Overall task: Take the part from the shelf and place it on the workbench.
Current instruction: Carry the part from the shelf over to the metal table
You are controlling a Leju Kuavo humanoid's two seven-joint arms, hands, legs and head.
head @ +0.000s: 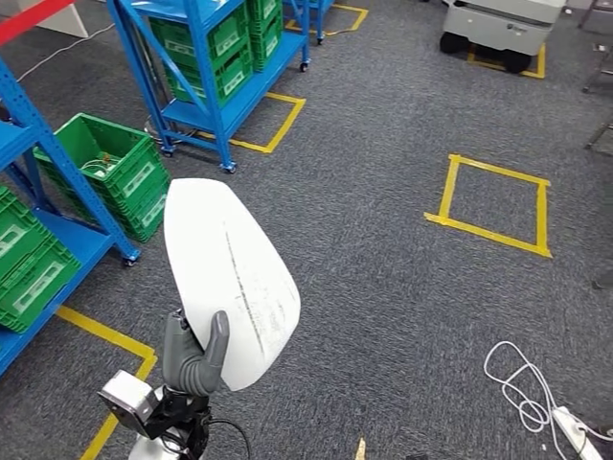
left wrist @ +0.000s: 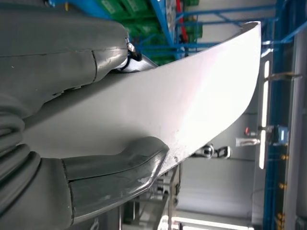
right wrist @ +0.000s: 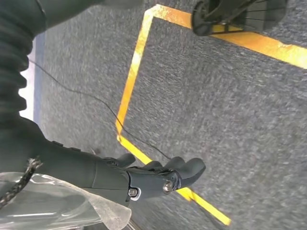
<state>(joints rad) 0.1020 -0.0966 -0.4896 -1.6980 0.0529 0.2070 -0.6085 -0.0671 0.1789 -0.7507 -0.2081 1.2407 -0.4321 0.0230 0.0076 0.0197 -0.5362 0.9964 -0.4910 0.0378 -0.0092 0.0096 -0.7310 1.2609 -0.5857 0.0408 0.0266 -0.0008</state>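
A large white curved shell part (head: 231, 278) stands upright in my left hand (head: 192, 359), which grips its lower edge at the bottom left of the head view. In the left wrist view the same white part (left wrist: 188, 105) runs between the grey thumb (left wrist: 119, 175) and the fingers (left wrist: 72, 52) on its other face. My right hand (right wrist: 152, 177) hangs over the grey carpet beside a yellow tape line, fingers stretched out loosely and holding nothing. Blue shelves (head: 210, 57) with green crates stand at the upper left.
A green crate (head: 108, 168) sits on the floor by the near blue rack (head: 43, 144). Yellow tape squares (head: 495, 206) mark the carpet. A white cable and power strip (head: 542, 402) lie at the bottom right. A white wheeled machine (head: 502, 29) stands at the top right.
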